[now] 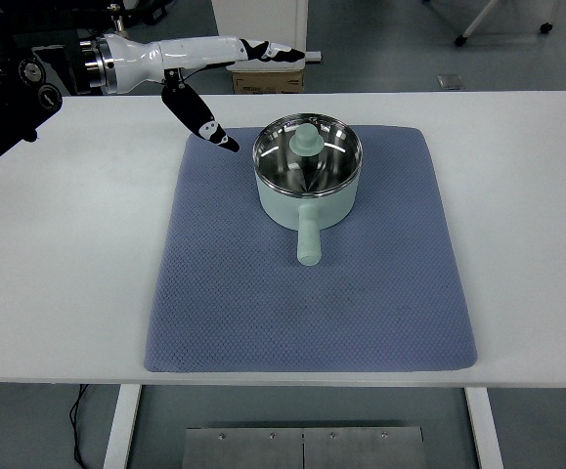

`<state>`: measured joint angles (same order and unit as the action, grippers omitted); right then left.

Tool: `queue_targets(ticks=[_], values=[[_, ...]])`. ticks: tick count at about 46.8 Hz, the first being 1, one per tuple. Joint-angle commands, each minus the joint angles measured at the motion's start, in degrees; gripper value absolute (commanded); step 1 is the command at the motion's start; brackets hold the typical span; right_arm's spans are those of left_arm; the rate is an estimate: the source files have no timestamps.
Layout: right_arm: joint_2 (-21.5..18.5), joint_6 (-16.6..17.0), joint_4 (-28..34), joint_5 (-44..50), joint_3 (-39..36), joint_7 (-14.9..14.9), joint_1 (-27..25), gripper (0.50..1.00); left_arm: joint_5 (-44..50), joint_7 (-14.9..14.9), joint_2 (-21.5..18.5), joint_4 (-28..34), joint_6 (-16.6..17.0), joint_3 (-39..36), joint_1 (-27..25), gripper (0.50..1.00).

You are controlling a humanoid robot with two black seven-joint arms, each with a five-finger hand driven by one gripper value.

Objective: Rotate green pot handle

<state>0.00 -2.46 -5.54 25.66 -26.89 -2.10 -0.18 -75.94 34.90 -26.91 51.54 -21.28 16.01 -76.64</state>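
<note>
One robot hand [209,73], the left, was in view, reaching in from the upper left above the far part of the table [517,195]; its fingers were spread and extended and held nothing, the thumb pointing down towards the far left corner of the blue mat [263,313]. The right arm did not show. The green pot [307,186] stood upright on the far central part of the mat, its lid [307,151] seated on top with a green knob [307,137], and the pot handle [308,239] pointed straight towards the near edge of the table. The left robot hand lay near the pot's far left rim but apart from it, and well apart from the handle, so no contact had yet been made. In my judgement, the principal risk lay in the approach: the hand stood on the far side of the pot while the handle projected on the near side, so a direct reach could strike the rim or the knob and dislodge the lid. A push applied to the handle tip could slide the whole pot across the mat rather than turn it. The mat itself could bunch or shift under such a drag
</note>
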Motion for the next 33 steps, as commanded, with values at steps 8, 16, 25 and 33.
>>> queue_targets(ticks=[8,16,25,33], values=[[0.0,0.0,0.0,0.0,0.0,-0.01,0.01,1.0,-7.72,0.1,0.11,6.46,0.01,-3.18,-4.48,1.0],[0.0,0.0,0.0,0.0,0.0,-0.01,0.01,1.0,-12.73,0.1,0.63,9.71,0.01,-6.61,-7.03,1.0],[0.0,0.0,0.0,0.0,0.0,-0.01,0.01,1.0,-17.66,0.1,5.11,9.72,0.01,-7.4,-7.3,1.0],[0.0,0.0,0.0,0.0,0.0,-0.01,0.01,1.0,-18.98,0.1,7.93,9.89,0.01,-10.12,-8.35,1.0]])
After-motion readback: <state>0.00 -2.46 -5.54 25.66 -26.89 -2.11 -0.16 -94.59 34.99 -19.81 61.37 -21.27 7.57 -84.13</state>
